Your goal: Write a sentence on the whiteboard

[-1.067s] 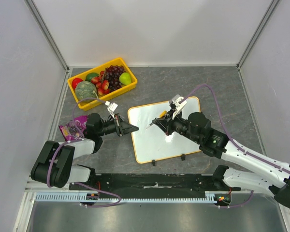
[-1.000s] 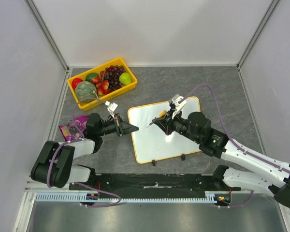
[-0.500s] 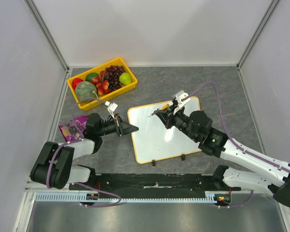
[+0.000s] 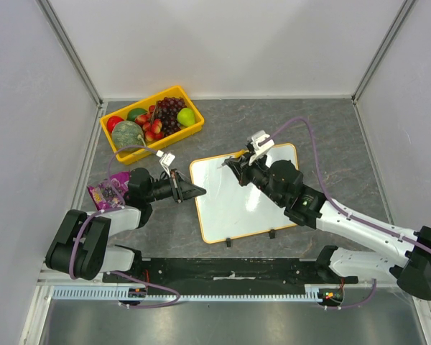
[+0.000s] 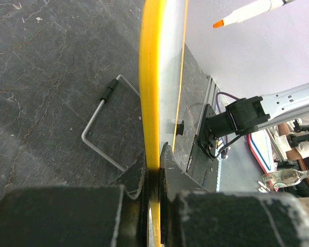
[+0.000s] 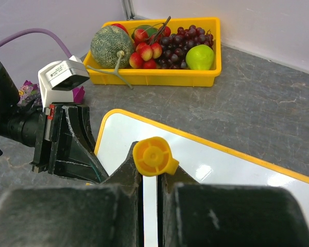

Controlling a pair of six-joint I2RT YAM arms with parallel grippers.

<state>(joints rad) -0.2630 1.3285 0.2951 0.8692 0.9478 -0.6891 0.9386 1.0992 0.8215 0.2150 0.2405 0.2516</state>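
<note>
The whiteboard (image 4: 230,208) stands propped at a slant on the grey table, white with an orange-yellow rim, and its face looks blank; no sentence shows on it. My left gripper (image 4: 199,191) is shut on the board's left rim, which shows edge-on between the fingers in the left wrist view (image 5: 150,77). My right gripper (image 4: 235,164) is shut on an orange marker (image 6: 153,157) and holds it over the board's far left corner. The marker's orange tip (image 5: 220,23) hangs in the air just above the board's face (image 6: 221,170).
A yellow fruit crate (image 4: 197,129) with melon, grapes and apples stands at the back left. A purple snack bag (image 4: 108,191) lies beside the left arm. The board's two black feet (image 4: 230,242) point toward the near edge. A wire stand (image 5: 98,123) lies under the board.
My right gripper has carried the marker toward the board's far edge. The left gripper and the board have not moved.
</note>
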